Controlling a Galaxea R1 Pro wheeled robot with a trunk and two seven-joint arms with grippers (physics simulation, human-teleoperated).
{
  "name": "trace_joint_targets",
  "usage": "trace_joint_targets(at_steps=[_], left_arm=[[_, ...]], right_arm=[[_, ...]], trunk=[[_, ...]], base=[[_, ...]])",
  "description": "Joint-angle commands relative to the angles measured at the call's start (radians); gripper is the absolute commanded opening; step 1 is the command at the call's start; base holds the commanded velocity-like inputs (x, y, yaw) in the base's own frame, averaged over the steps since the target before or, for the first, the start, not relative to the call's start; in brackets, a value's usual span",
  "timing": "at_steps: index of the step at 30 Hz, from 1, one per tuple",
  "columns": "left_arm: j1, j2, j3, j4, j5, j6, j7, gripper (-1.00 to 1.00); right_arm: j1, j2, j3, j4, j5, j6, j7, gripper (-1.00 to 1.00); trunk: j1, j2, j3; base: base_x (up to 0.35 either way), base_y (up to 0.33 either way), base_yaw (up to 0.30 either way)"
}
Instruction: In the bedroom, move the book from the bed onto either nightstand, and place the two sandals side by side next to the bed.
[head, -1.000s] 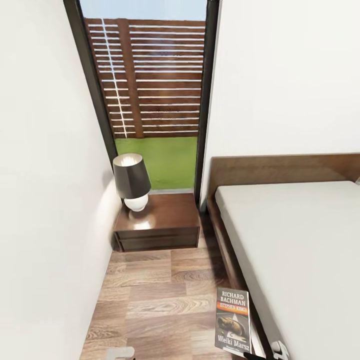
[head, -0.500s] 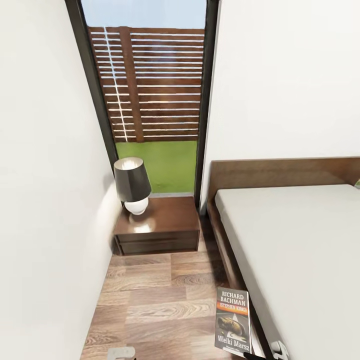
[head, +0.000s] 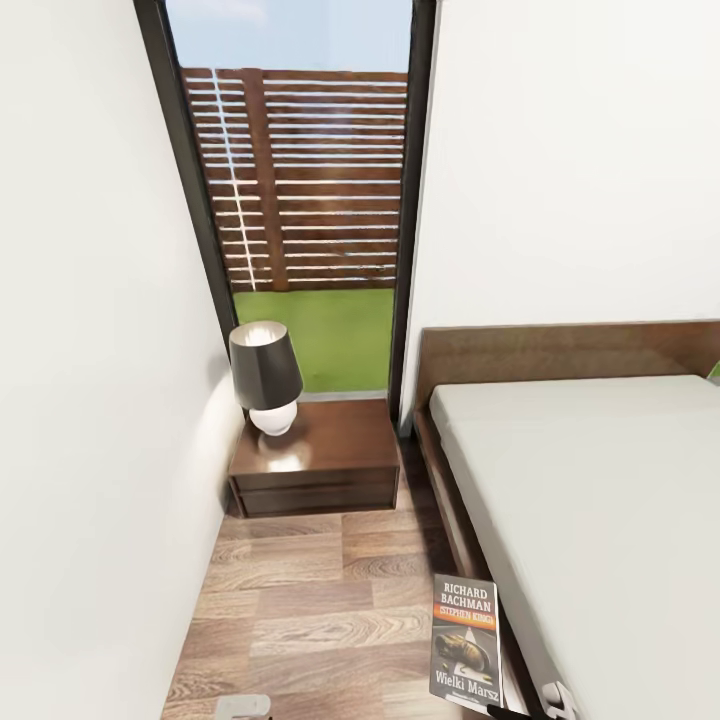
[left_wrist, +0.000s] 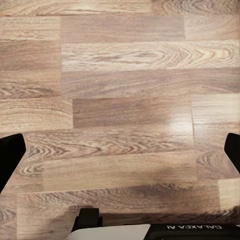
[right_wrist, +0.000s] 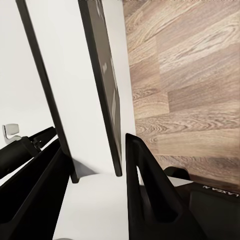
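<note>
The book (head: 466, 640), a dark paperback with white "RICHARD BACHMAN" lettering and an orange band, hangs upright above the wood floor beside the bed (head: 600, 500). My right gripper (right_wrist: 90, 150) is shut on it; in the right wrist view the book (right_wrist: 107, 85) runs edge-on between the black fingers (right_wrist: 142, 180). The nightstand (head: 320, 460) stands ahead against the window, apart from the book. My left gripper (left_wrist: 120, 150) is open over bare floor planks. The sandals are out of view.
A black-shaded lamp (head: 265, 375) with a white base stands on the nightstand's left half. A white wall (head: 90, 400) runs close on the left. The tall dark-framed window (head: 300, 200) is behind the nightstand. A narrow floor strip (head: 310, 600) lies between wall and bed.
The whole picture has slid down a little, so the camera has moved: more sky shows above the fence. The book keeps its place in view, still held.
</note>
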Motion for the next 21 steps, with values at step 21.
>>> trace_joint_targets(at_steps=[21], left_arm=[[-0.001,-0.005,-0.007,0.001,0.01,-0.003,0.0,1.0]], right_arm=[[0.0,0.0,0.002,0.0,-0.007,0.01,0.003,-1.0]], trunk=[[0.0,-0.001,0.019]], base=[[0.0,0.0,0.0]])
